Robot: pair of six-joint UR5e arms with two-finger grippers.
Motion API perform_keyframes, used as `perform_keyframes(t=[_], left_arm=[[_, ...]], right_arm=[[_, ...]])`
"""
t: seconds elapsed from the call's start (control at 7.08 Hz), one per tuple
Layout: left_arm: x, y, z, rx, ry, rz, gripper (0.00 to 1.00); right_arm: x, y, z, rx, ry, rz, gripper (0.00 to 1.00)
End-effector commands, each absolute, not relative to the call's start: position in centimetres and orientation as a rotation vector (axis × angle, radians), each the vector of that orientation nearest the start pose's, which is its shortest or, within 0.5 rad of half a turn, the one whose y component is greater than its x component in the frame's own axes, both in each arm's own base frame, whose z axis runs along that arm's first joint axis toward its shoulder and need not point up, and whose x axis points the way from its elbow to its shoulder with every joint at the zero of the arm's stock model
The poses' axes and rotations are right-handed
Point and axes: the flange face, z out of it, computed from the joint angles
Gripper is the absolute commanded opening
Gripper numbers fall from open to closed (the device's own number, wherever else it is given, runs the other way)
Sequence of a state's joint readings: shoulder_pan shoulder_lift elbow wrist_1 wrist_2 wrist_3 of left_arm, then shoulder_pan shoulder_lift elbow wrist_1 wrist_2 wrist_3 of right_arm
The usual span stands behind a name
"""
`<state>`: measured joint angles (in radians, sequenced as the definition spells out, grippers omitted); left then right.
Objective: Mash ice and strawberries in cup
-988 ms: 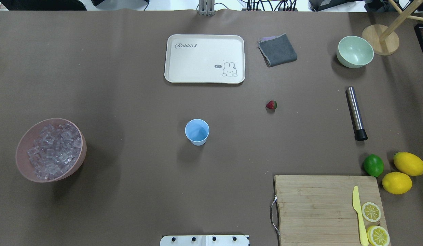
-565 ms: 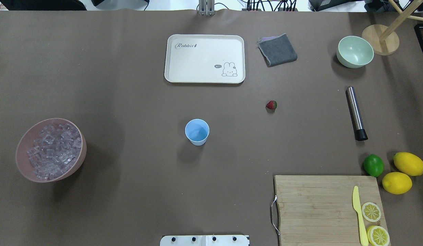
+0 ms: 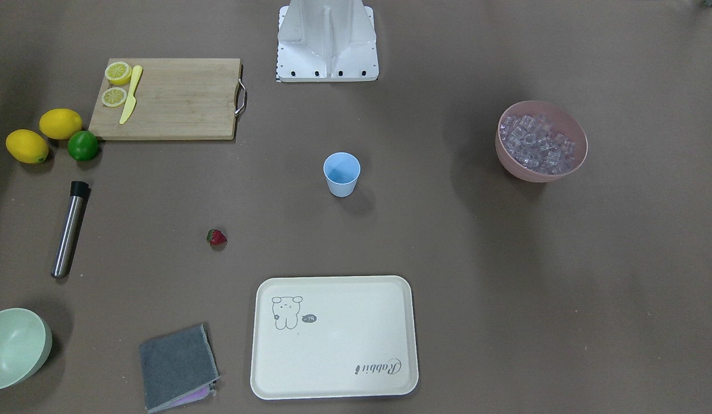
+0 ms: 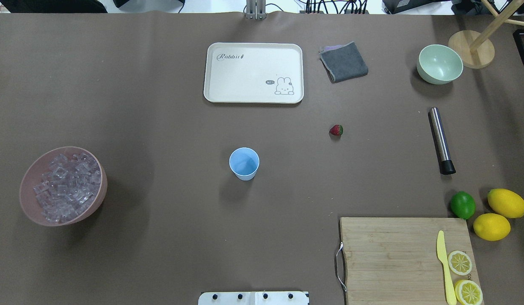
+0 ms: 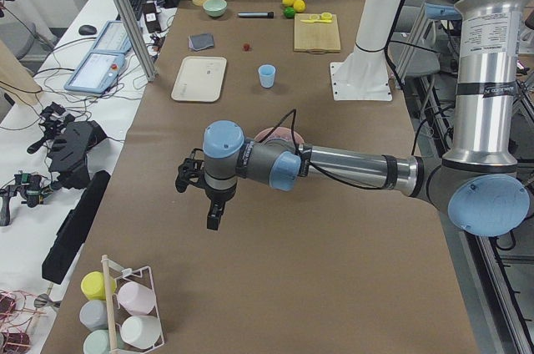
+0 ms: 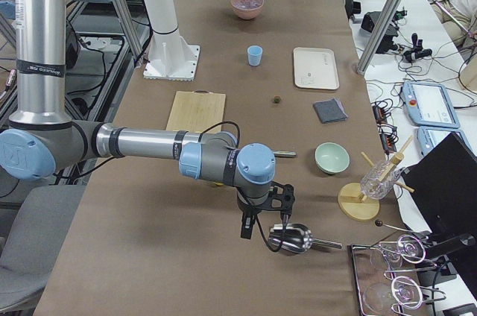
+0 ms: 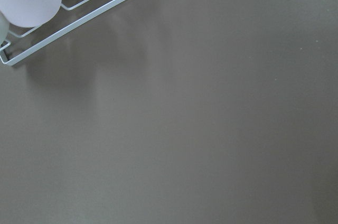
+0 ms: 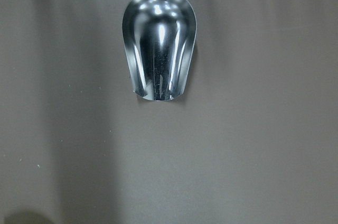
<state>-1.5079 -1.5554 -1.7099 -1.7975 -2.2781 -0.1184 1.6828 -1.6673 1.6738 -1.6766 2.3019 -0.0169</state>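
The light blue cup (image 4: 244, 163) stands upright mid-table, also in the front-facing view (image 3: 341, 173). A red strawberry (image 4: 336, 130) lies on the table to its right, apart from it. Clear ice (image 4: 66, 186) fills a pink bowl (image 4: 102, 192) at the left. Neither arm shows in the overhead view. My left gripper (image 5: 197, 199) hangs over bare table beyond the pink bowl; it is open. My right gripper (image 6: 266, 220) hovers just above a metal scoop (image 8: 158, 49); it is open too.
A steel muddler (image 4: 441, 140), a lime (image 4: 462, 204), two lemons, and a cutting board (image 4: 393, 254) with knife and lemon slices sit on the right. A cream tray (image 4: 253, 72), grey cloth (image 4: 343, 62) and green bowl (image 4: 439, 63) lie at the back. A cup rack (image 5: 125, 312) stands near the left gripper.
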Motion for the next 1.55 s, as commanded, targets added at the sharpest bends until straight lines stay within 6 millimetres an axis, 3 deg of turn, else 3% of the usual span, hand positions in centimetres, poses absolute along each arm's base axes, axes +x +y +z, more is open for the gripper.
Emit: perform_keyframes(t=[0.0,0.28,0.42,0.71,1.13,1.41], left_arm=[[-2.2,-51.0,56.0,0.381,0.745,0.121,0.98],[2.6,-50.4,51.3,0.350,0.809,0.024,0.98],[4.1,-48.9,50.7,0.370,0.826,0.054,0.98],[8.0,-47.9,49.3,0.395,0.887,0.080,0.98],[16.6,-42.8,45.8,0.293,1.003,-0.009,0.98],[21.2,-39.9,43.5,0.196,1.063,-0.001,0.98]], right_arm=[[11.6,-43.4,66.5,-0.044,-0.737,0.126,1.00],[11.6,-43.4,66.5,-0.045,-0.739,0.126,1.00],[11.6,-43.5,66.4,-0.044,-0.741,0.127,1.00],[11.6,-43.4,66.4,-0.044,-0.742,0.127,1.00],[11.5,-43.2,66.7,-0.051,-0.744,0.130,1.00],[11.4,-43.1,66.9,-0.055,-0.746,0.131,1.00]])
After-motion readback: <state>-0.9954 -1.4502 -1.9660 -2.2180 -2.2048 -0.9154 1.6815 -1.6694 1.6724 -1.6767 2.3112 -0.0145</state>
